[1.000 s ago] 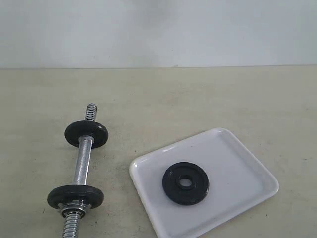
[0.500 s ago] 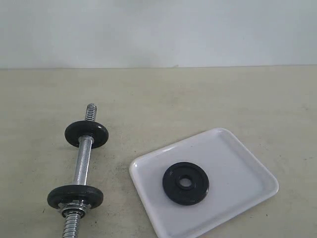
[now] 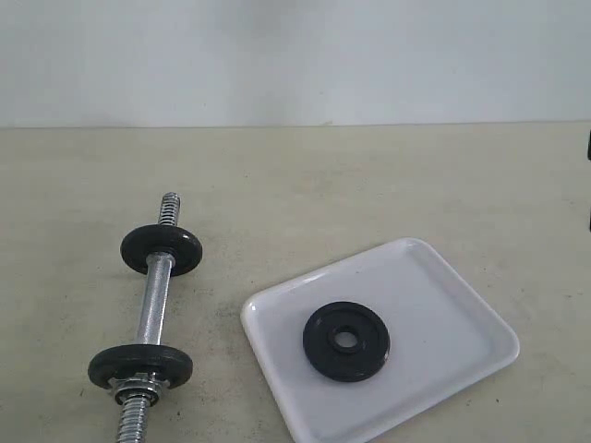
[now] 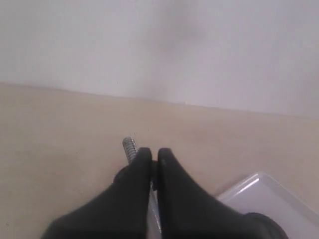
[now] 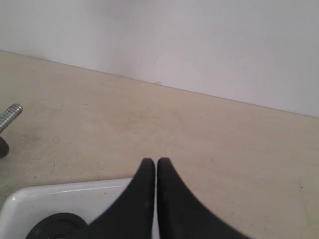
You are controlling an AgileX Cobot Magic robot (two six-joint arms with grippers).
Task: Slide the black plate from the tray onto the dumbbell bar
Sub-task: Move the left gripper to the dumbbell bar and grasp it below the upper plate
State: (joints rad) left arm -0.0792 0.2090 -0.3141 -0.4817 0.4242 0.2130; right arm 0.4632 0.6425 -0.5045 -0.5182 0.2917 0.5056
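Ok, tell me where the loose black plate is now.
In the exterior view the black plate lies flat near the middle of the white tray, low and right of centre, apart from the dumbbell bar on the left.

Small matte-black round plate (image 3: pixel 346 341), hole in the centre, lies flat in the middle of the glossy white rectangular tray (image 3: pixel 462 286), below the right gripper (image 5: pixel 156 164). Slim silvery threaded dumbbell bar (image 3: pixel 155 295) lies flat beneath the left gripper (image 4: pixel 154 162), carrying two black discs (image 3: pixel 161 249), its threaded end poking out just past the tips.
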